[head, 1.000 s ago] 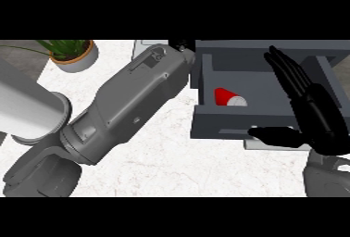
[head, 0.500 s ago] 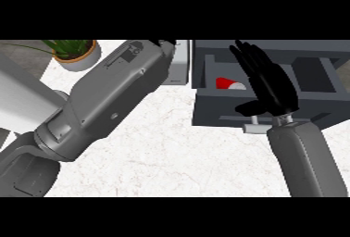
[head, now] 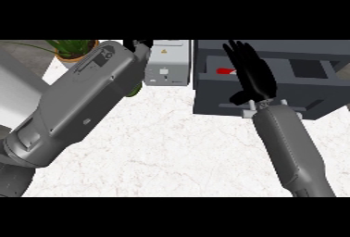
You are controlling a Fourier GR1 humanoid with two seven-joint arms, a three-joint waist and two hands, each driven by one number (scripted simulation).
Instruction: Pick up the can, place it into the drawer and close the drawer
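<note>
No readable text, no brand or number, small dark marks on the grey appliance [head: 168,62] too blurred to read

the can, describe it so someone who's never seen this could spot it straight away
Find the dark grey drawer standing open at the counter's far right. Look into its left compartment, just left of the robot's black right hand stretched over it. The can is the small red thing showing there, the only bright colour among the grey.
</note>
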